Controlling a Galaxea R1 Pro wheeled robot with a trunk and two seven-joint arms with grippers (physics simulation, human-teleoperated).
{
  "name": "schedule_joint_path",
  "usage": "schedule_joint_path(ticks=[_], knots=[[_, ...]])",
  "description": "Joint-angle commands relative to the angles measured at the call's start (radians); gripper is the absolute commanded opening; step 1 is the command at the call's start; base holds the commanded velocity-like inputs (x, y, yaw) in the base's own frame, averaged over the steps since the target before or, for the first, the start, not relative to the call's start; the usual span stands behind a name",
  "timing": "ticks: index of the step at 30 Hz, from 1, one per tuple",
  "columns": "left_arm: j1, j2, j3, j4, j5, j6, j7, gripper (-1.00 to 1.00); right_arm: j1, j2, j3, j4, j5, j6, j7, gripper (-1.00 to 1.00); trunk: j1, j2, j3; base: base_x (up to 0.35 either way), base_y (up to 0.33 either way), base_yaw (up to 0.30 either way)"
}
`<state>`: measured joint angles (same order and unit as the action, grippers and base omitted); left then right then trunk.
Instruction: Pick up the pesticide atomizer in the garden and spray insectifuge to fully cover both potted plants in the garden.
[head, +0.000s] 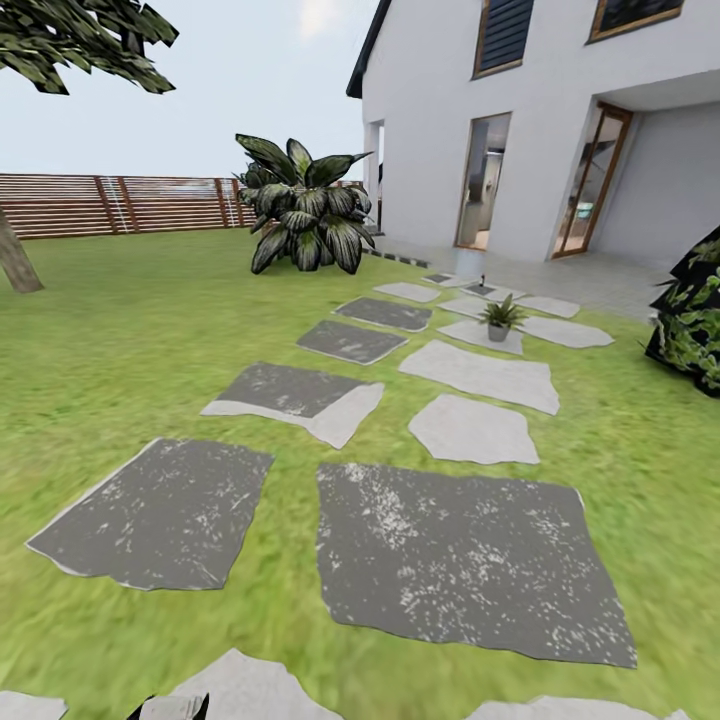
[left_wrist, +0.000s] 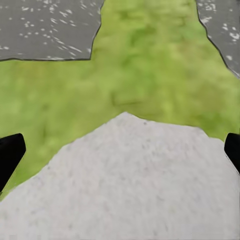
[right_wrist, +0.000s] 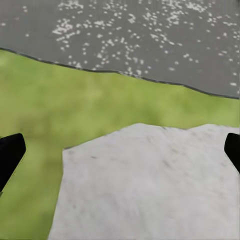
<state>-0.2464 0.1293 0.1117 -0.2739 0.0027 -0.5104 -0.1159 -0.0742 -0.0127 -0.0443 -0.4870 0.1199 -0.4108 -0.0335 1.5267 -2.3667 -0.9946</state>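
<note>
The robot looks to be in transit over the garden lawn. Steer along the stepping stones toward the one potted plant, which sits on a pale stone beyond them, and what is probably the atomizer just past it. A large leafy bush stands further off, beside the fence. Both jaws are spread and hold nothing.

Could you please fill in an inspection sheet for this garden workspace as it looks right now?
Surface: green lawn crossed by grey stepping stones.
Job's things: one small potted plant upright on a pale stone; atomizer probably the small dark upright thing on the stones just beyond the plant.
Clutter: nothing seen.
Grippers: left gripper open, empty, above a pale stone; right gripper open, empty.
Cables: nothing seen.
Surroundings: wooden fence, large leafy bush, white house.
</note>
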Motion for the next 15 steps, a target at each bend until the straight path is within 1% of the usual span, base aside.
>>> schedule_joint_path(ticks=[1,15], knots=[[-0.001,0.0,0.008,0.001,0.0,-0.002,-0.01,1.0,-0.001,0.0,-0.003,0.001,0.011,-0.003,-0.003,1.0,0.0,0.0,-0.001,0.339,0.0,0.0],[-0.001,0.0,0.008,0.001,0.0,-0.002,-0.01,1.0,-0.001,0.0,-0.003,0.001,0.011,-0.002,-0.004,1.0,0.0,0.0,-0.001,0.338,0.0,0.0]])
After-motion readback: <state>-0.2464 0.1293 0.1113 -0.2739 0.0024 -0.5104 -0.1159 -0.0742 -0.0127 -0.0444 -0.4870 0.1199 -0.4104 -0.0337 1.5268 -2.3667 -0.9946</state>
